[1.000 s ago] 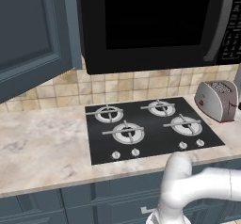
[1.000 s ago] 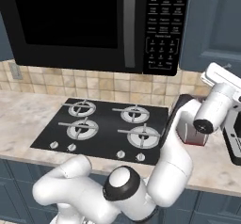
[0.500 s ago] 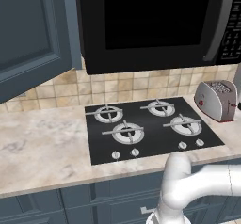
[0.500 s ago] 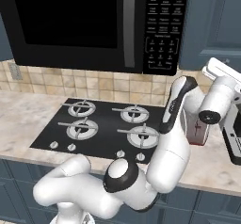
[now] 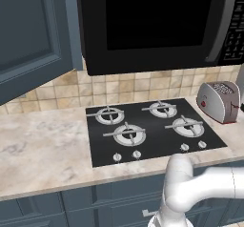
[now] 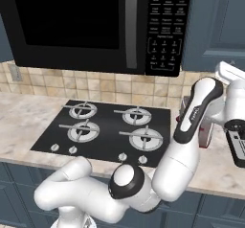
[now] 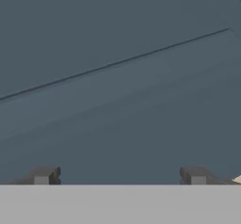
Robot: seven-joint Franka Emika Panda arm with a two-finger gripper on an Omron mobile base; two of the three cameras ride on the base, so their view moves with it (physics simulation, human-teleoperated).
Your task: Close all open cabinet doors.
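I see the gripper [image 7: 120, 176] with its two fingertips [image 7: 44, 175] spread wide apart, nothing between them, facing a slate-blue cabinet door [image 7: 122, 77] very close in front. From the base, nearest is the marble counter [image 5: 38, 149] with one black cooktop [image 5: 147, 128] carrying four burners and four small knobs. One silver toaster [image 5: 218, 101] stands just right of it. Behind is a tiled wall, and above one black microwave [image 5: 157, 25]. One cabinet door [image 5: 33, 35] at upper left stands swung open.
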